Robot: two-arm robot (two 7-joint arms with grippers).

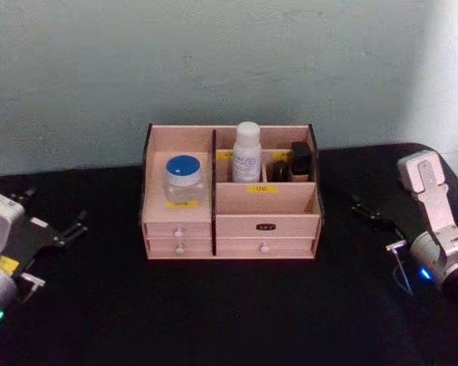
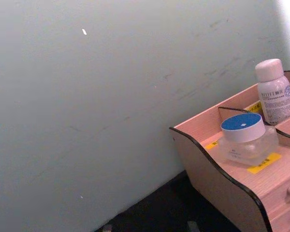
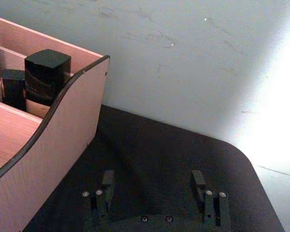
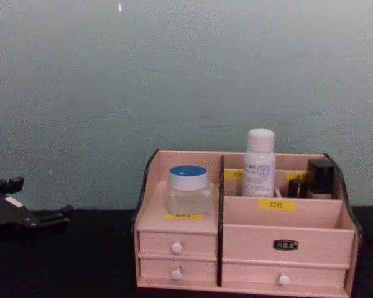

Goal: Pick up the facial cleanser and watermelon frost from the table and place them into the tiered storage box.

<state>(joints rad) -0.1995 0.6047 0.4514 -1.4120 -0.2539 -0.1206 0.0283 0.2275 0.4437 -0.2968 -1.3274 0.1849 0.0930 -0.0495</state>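
Note:
The tiered storage box (image 1: 267, 200) stands mid-table, pink wood with yellow labels and white-knobbed drawers (image 4: 176, 248). In its left upper compartment sits a clear jar with a blue lid (image 1: 183, 177) (image 4: 188, 188) (image 2: 242, 138). A white bottle with a pale cap (image 1: 246, 152) (image 4: 259, 161) (image 2: 275, 91) stands upright in the rear middle compartment. I cannot tell which of the two is the facial cleanser and which the watermelon frost. My left gripper (image 1: 57, 215) (image 4: 34, 202) rests open at the far left, holding nothing. My right gripper (image 1: 372, 213) (image 3: 152, 182) rests open at the right, also holding nothing.
Two black containers (image 1: 300, 158) (image 3: 46, 72) (image 4: 320, 176) stand in the box's rear right compartment. The black tabletop (image 1: 229, 313) spreads around the box, with its rounded right corner (image 3: 241, 159) near the right gripper. A pale wall (image 4: 186, 74) rises close behind.

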